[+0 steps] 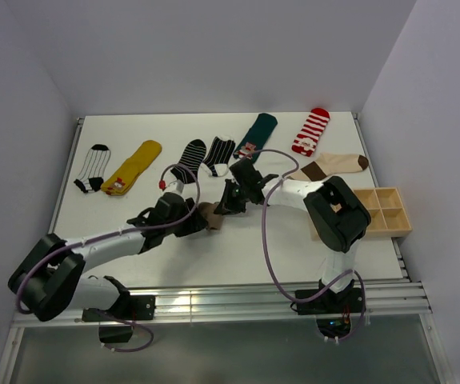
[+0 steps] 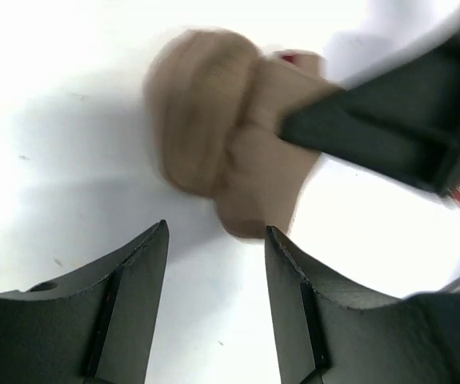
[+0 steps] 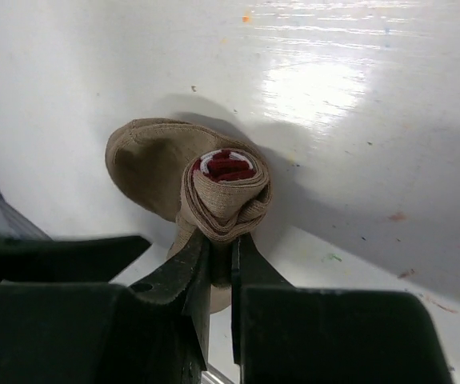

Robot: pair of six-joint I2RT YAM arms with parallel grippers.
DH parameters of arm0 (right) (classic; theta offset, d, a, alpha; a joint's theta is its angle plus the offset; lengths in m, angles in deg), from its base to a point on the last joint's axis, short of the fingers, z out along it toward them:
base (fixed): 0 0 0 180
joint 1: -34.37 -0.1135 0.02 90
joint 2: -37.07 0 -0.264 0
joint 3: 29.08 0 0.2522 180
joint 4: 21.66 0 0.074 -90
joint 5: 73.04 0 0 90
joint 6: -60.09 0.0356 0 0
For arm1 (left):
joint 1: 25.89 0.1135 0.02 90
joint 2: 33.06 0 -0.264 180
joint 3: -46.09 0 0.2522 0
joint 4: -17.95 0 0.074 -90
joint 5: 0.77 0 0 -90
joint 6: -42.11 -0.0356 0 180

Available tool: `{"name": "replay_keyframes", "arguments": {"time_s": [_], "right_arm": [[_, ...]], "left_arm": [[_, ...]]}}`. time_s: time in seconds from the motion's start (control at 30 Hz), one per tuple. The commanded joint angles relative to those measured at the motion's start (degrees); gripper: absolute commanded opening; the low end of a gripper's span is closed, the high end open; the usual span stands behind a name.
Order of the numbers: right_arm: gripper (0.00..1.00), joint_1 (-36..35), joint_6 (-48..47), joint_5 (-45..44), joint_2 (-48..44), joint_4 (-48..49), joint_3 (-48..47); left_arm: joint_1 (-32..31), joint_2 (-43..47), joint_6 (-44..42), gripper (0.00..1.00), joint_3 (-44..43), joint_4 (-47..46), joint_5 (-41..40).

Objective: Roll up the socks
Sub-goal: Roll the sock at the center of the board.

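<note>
The top external view looks steeply down from high behind the arms, with the left base (image 1: 122,308) and right base (image 1: 334,302) along the bottom edge and the white table (image 1: 214,256) across the middle. The left wrist view sits very close and low, looking forward past the left gripper (image 2: 217,227) at bottom centre. The right wrist view looks down past the right gripper (image 3: 222,238) at bottom centre. All three show the brown sock roll (image 1: 208,213): small in the overhead centre, large in both wrist views.
</note>
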Motion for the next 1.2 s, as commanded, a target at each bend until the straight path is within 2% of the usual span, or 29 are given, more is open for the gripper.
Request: {"name": "replay_keyframes", "arguments": {"time_s": [0.0, 0.1, 0.17, 0.3, 0.5, 0.77, 0.97, 1.1, 1.17], "right_arm": [[0.0, -0.71, -2.49, -4.9, 1.56, -11.0, -3.49], [0.0, -0.8, -2.14, -4.99, 2.09, -12.67, -4.9], [0.0, -0.89, -2.05, -5.08, 2.44, -13.38, -5.69], [0.0, -0.98, -2.05, -5.17, 2.97, -14.96, -6.75], [0.0, -1.06, -2.05, -4.99, 3.76, -16.11, -7.89], [0.0, -1.06, -1.96, -3.33, 3.93, -15.06, -7.54], [0.02, -1.06, -1.17, 1.41, 2.79, -9.01, -4.65], [0.11, -0.98, -0.03, 3.44, 0.61, -4.35, -1.05], [0.2, -0.45, 1.02, 4.85, -0.72, 0.9, 1.15]], "left_arm": [[-9.02, 4.5, -4.57, 0.56, -3.59, 4.38, -20.07], [-15.27, 4.86, -7.2, 0.56, -4.73, 3.68, -26.96], [-17.23, 3.81, -9.05, 0.57, -6.31, 2.54, -29.35], [-21.53, -2.33, -12.65, 0.57, -9.65, 0.69, -34.19], [-24.26, -11.73, -16.43, 0.56, -14.49, -0.45, -38.67], [-24.71, -18.52, -16.0, 0.51, -16.78, 1.22, -42.27], [-24.71, -22.3, -14.15, 0.38, -17.66, 3.15, -42.72], [-24.44, -22.83, -12.84, 0.2, -17.13, 3.59, -41.23], [-23.83, -22.39, -11.96, 0.17, -16.26, 3.5, -39.21]]}}
